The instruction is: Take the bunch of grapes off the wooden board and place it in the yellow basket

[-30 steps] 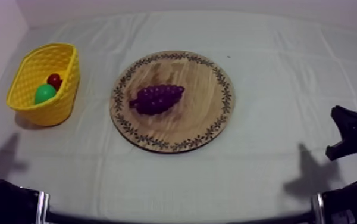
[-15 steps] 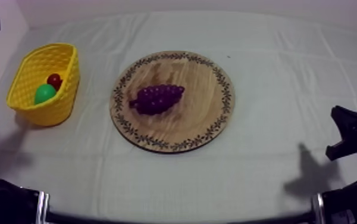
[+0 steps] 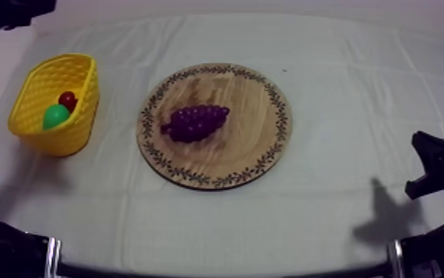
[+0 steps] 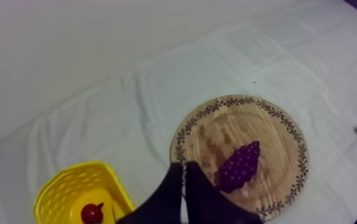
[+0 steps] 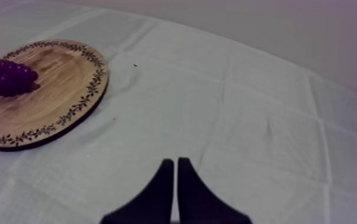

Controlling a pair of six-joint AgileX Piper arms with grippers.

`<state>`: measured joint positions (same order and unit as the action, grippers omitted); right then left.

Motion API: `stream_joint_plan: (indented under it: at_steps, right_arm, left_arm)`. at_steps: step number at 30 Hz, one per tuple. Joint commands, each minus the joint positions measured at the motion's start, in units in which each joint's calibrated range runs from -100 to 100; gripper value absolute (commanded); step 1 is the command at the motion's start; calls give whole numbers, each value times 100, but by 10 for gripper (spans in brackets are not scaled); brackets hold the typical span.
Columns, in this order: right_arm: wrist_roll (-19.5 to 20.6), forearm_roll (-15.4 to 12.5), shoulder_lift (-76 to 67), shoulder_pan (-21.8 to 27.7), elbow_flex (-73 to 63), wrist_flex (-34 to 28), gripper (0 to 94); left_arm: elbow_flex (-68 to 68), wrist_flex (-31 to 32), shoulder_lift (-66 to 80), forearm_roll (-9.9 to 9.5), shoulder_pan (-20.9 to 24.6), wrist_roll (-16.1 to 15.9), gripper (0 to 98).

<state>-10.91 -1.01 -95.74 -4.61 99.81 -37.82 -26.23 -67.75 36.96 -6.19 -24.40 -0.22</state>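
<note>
Left claw (image 4: 183,168): black fingers pressed together into a narrow wedge, pinching nothing. It hangs high above the worktop (image 3: 358,74), with its tips seen against the rim of the round wooden board (image 3: 251,107) on the side facing the yellow basket (image 3: 71,134).
Left arm (image 3: 7,11): well apart from the board, out past the basket.
Right claw (image 5: 175,162): fingers pressed together, pinching nothing. It hangs well above bare cloth, well apart from the board, on the side away from the basket.
Bunch of grapes (image 3: 195,122): purple, lying on its side on the board near the board's middle, touching neither claw.
Board: flat on the worktop, about midway between the two arms; a patterned band runs round its rim.
Basket: upright on the cloth, near the board but not touching it.
Small red fruit (image 3: 67,99): inside the basket.
Green toy fruit (image 3: 55,115): inside the basket, just beside the small red fruit; its kind cannot be told.
Worktop cover: grey-white cloth with shallow creases, continuous under the board.
</note>
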Motion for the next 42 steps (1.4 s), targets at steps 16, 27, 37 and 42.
stream_joint_plan:
  at_steps: [16,27,37,42]
  right_arm:
    - [-1,1,-1,2,-3,0,4]
    - [-1,1,-1,2,-3,0,4]
    - [-1,1,-1,2,-3,0,4]
    - [-1,1,-1,2,-3,0,4]
  left_arm:
    - [1647,-457,-2424,-56,-519,-179,0]
    - [2417,-752,-3630,-191,-792,-165,0]
    - [2446,-900,-3823,-203,-809,-241,0]
    - [2438,-927,-3806,-191,-807,-371,0]
